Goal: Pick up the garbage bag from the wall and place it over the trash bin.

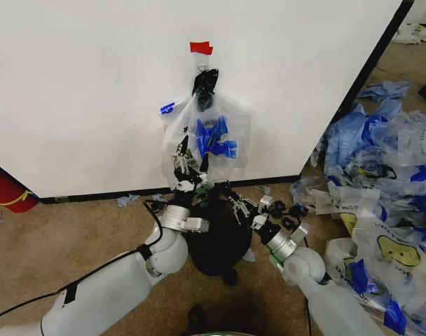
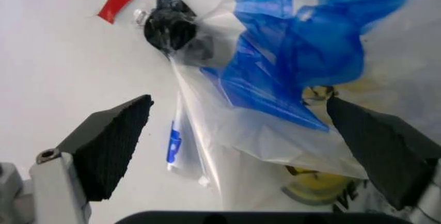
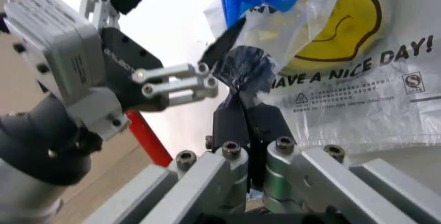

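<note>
From the head camera, the garbage bag [image 1: 211, 136] hangs flat on the white wall [image 1: 94, 91] from a dark knot under a scrap of red tape [image 1: 201, 47], thin and translucent with crumpled blue strips across its middle. Below it, on the brown floor just out from the wall's foot, stands the trash bin [image 1: 216, 245], round and black. The left gripper [image 1: 190, 166] reaches up over the bin with its fingers spread against the bag's lower part. The right gripper [image 1: 230, 201] sits just above the bin's rim on the right, beside the bag's bottom edge. A red cylinder [image 1: 6, 190] leans at the wall's left end, and a heap of similar blue-and-white bags [image 1: 381, 182] covers the floor to the right.

The left wrist camera adds the close detail: the left gripper's two black ribbed pads [image 2: 113, 144] stand wide apart, the bag's glossy film and blue strips between them, untouched, with the black knot [image 2: 171, 28] and red tape beyond.

The right wrist camera shows the yellow smiley [image 3: 337, 28] and black print, and the right gripper's dark fingers [image 3: 231, 126] pressed together, pinching a puckered fold of dark-printed film at the bag's bottom. The left gripper [image 3: 175, 30] hangs open alongside.
</note>
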Tool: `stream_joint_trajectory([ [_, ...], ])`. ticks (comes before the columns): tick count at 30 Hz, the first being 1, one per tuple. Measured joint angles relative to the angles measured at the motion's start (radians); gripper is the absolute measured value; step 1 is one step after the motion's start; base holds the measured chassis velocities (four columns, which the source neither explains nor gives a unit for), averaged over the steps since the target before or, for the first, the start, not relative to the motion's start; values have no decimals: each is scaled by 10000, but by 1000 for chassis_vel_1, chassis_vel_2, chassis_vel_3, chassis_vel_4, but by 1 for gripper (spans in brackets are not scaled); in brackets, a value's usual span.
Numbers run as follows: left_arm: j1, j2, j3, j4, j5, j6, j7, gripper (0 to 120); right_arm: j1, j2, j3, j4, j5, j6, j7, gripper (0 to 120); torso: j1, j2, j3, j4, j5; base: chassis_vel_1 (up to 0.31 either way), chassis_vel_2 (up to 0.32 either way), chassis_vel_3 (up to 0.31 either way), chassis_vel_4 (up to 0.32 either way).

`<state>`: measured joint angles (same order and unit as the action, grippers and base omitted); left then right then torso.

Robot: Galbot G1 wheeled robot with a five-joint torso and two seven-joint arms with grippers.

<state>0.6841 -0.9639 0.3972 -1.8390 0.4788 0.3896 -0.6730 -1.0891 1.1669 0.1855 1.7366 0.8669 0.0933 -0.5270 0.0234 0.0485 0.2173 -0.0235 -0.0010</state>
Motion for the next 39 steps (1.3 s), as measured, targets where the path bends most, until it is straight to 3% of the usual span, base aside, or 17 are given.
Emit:
stream_joint_trajectory([
  [26, -671, -651, -113, 957, 179, 650, -370, 100, -45, 21, 25, 2, 88, 28, -23, 0, 0, 0, 0, -2, 0, 0, 0, 0, 0],
  [32, -664, -554, -193, 777, 99, 640, -374, 100, -52, 16, 23, 2, 90, 32, -23, 0, 0, 0, 0, -1, 0, 0, 0, 0, 0],
  [37, -546, -458, -328, 658, 67, 375, -228, 93, -53, 42, 0, 2, 87, 34, -23, 0, 0, 0, 0, 0, 0, 0, 0, 0, 0],
  [39, -471, -433, -466, 618, 76, 111, -13, 84, -55, 53, -7, 3, 81, 35, -23, 0, 0, 0, 0, 0, 0, 0, 0, 0, 0],
])
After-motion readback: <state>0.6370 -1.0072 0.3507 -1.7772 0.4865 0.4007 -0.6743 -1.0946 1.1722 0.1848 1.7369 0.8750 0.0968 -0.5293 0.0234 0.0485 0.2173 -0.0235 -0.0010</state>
